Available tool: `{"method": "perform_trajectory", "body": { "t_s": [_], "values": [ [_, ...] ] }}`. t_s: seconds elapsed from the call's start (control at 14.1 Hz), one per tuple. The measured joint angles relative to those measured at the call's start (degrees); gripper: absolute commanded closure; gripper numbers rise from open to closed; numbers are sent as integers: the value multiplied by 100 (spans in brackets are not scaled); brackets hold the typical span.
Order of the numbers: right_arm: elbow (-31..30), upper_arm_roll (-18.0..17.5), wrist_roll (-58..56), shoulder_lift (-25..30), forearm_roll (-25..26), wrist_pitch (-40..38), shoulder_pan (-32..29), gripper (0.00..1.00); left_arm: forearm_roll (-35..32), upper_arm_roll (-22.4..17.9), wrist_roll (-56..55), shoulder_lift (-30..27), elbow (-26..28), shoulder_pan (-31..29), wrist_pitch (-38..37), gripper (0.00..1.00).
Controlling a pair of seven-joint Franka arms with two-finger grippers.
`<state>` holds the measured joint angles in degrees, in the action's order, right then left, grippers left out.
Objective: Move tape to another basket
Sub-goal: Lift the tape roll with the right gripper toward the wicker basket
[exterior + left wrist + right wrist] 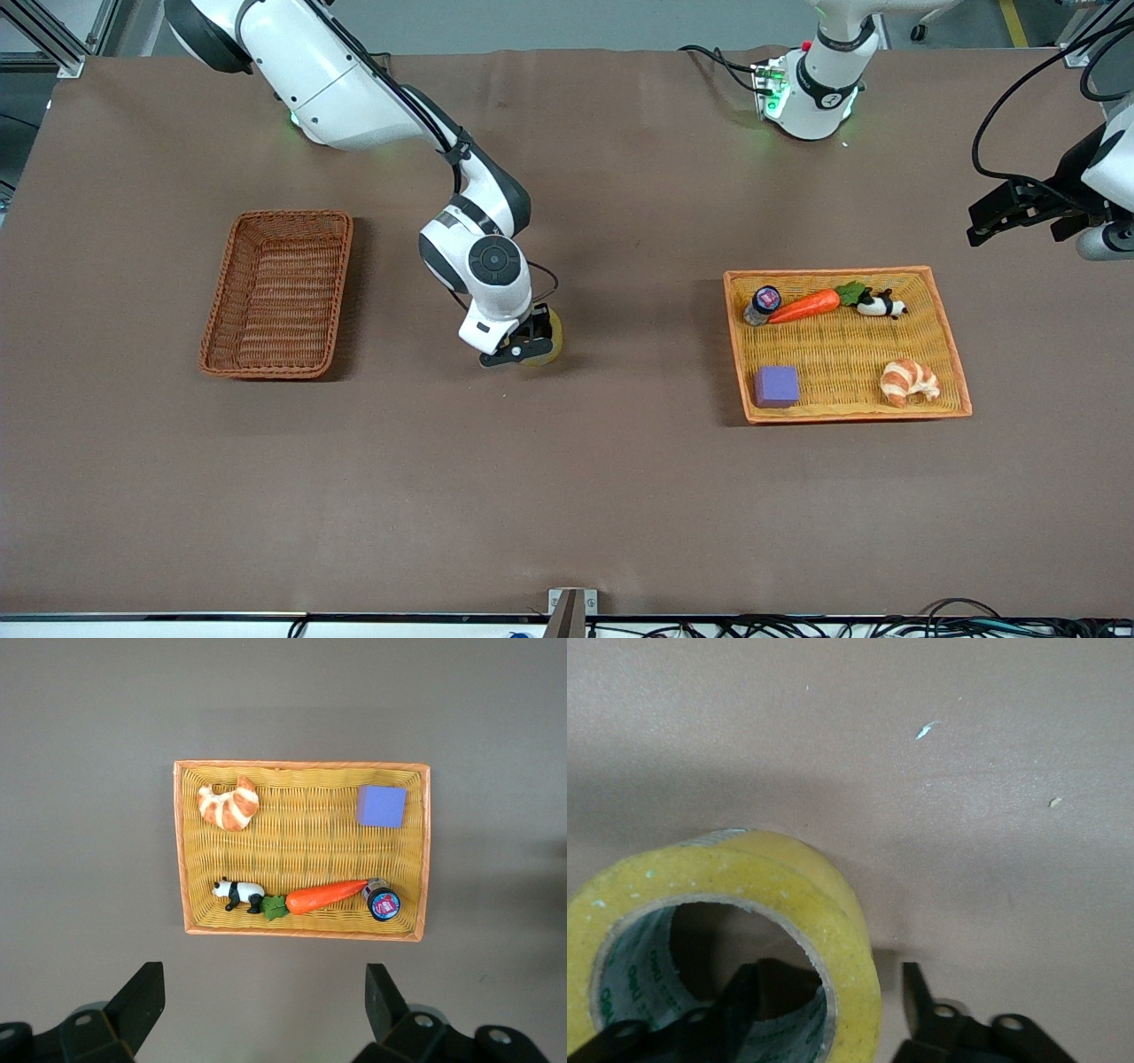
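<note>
Down at mid-table, the right gripper (828, 1001) straddles the wall of the tape (735, 921), fingers not yet tight; a square, firm pinch should precede any lift toward the reddish-brown basket (277, 292). Open-jawed, the left gripper (266, 1003) waits above the yellow tray basket (301, 771).

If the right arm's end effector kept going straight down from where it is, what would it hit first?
Probably the table. The right end effector straddles the wall of the tape, one finger inside the ring and one outside, so the cloth under the roll looks like the first contact.
</note>
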<state>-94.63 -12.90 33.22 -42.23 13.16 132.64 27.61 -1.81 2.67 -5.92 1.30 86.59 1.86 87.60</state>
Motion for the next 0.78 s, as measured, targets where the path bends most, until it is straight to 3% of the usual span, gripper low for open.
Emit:
{"method": "perform_trajectory", "body": {
  "t_s": [0.07,0.43,0.64,0.78],
  "values": [
    [9,0,15,0,0,0,0,100,0,10,-1,0,2,2,-3,0],
    [123,-5,465,1,0,-211,-8,100,0,21,-3,0,12,7,-4,0],
    [468,-200,633,92,-1,-845,-186,100,0,22,-3,0,23,8,-4,0],
    [695,-453,632,507,-33,-1508,-624,100,0,23,-3,0,31,9,-4,0]
  ]
}}
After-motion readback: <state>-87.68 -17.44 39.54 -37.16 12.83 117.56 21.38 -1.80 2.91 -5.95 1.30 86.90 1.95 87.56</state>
